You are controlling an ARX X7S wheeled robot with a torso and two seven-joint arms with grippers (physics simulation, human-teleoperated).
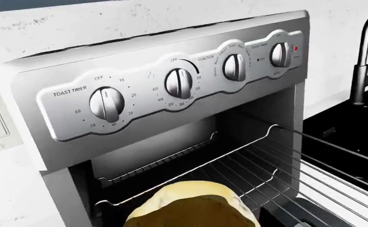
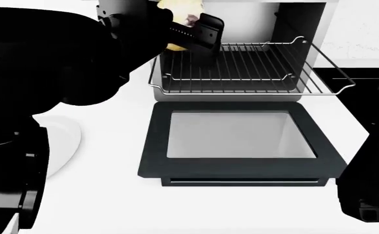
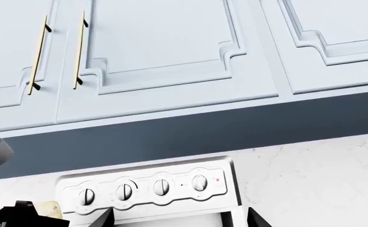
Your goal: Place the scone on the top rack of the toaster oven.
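Note:
My left gripper [image 2: 188,30] is shut on the pale-yellow scone [image 2: 179,8] and holds it above the left rear part of the top rack [image 2: 241,68], at the mouth of the toaster oven [image 2: 306,19]. The silver wire rack is pulled partly out over the open drop-down door [image 2: 235,141]. In the left wrist view the scone [image 1: 190,205] fills the lower edge, in front of the rack [image 1: 278,161] and below the oven's knob panel [image 1: 178,82]; my own fingers are hidden there. My right gripper [image 3: 180,220] is open and empty, facing the oven's panel [image 3: 146,187] from a distance.
A round white plate [image 2: 63,141] lies on the white counter left of the door. A black faucet [image 1: 367,56] and black sink [image 1: 348,137] stand to the oven's right. My right arm [image 2: 371,170] is at the counter's right front. White wall cabinets [image 3: 159,47] hang above.

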